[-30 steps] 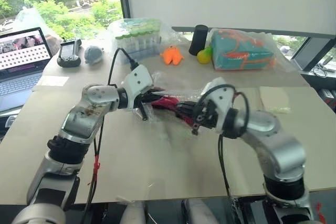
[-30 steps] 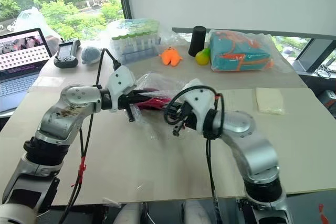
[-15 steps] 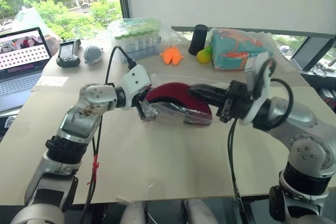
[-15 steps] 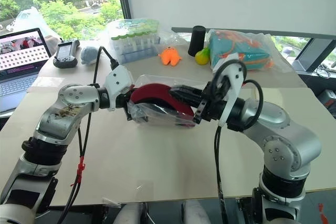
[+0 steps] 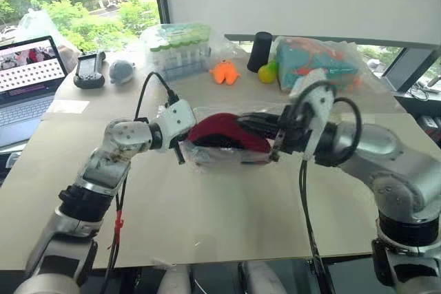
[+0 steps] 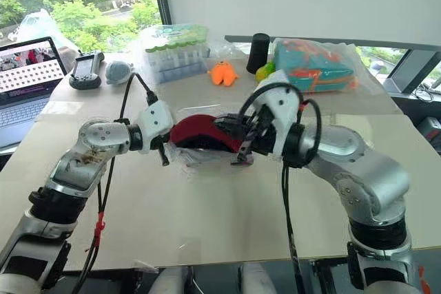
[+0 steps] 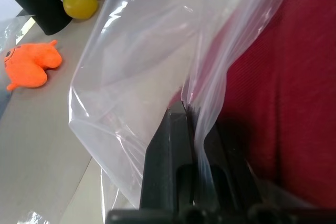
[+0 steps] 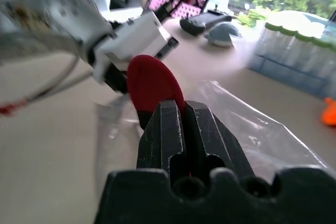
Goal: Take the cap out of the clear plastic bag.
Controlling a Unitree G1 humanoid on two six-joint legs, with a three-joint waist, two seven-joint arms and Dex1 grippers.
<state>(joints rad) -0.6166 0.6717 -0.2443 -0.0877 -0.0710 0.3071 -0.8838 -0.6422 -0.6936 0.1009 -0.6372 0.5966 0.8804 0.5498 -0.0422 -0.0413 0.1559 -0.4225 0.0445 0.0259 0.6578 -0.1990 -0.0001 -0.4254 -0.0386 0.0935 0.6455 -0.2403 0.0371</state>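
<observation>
The dark red cap [image 5: 224,131] is held above the table between my two grippers, with the clear plastic bag [image 5: 220,158] wrapped around its lower part and hanging under it. My left gripper [image 5: 187,148] is shut on the bag's film at the cap's left end; the left wrist view shows its fingers [image 7: 173,145] pinching the plastic with the cap [image 7: 283,87] right beside them. My right gripper [image 5: 248,123] reaches in from the right and is shut on the cap; in the right wrist view its fingers [image 8: 168,124] clamp the cap [image 8: 152,85].
Along the far edge of the table [image 5: 207,225] stand a bagged tube rack [image 5: 180,46], an orange toy [image 5: 224,72], a black cylinder [image 5: 261,51], a yellow pear [image 5: 269,72] and a bag with teal-orange contents [image 5: 317,65]. A laptop [image 5: 24,74] is at far left.
A second ago cap and bag were bunched between the grippers; the cap then spread out. Since half a second ago the left gripper has sunk slightly, the right one has risen and the right wrist has rolled.
</observation>
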